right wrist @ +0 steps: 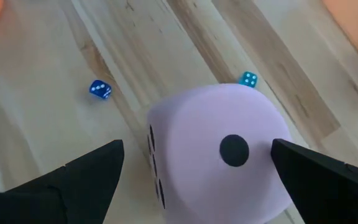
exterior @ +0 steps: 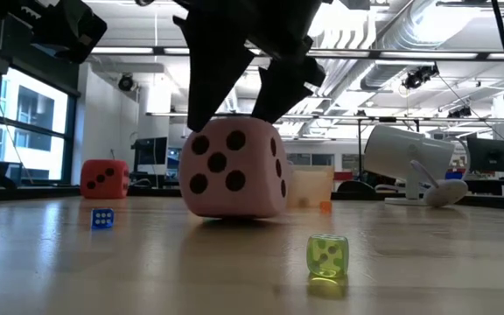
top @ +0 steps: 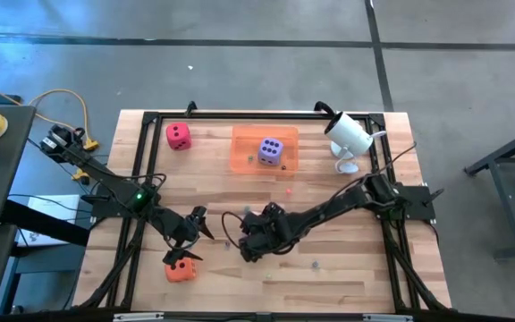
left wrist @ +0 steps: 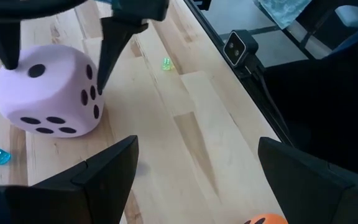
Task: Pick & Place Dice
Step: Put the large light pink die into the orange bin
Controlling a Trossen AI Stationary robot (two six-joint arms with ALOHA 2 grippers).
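Small yellow-green die lies nearest the low camera, on bare wood. A small blue die sits further back, toward the red die.

My right gripper is down over the light pink die, fingers spread wide, one on each side. In the wrist view a gap shows between the left finger and the die; no grip. The die rests on the table near the front centre, one-pip face up. Two small blue dice lie on the wood just beyond it.

My left gripper hangs above the table near the front left, fingers open and empty, pointed toward the pink die. The orange die sits just beside it, closer to the table's front edge.

Purple die sits inside the orange tray at the back centre. Red die stands left of the tray, apart from it. White mug is on the table right of the tray.
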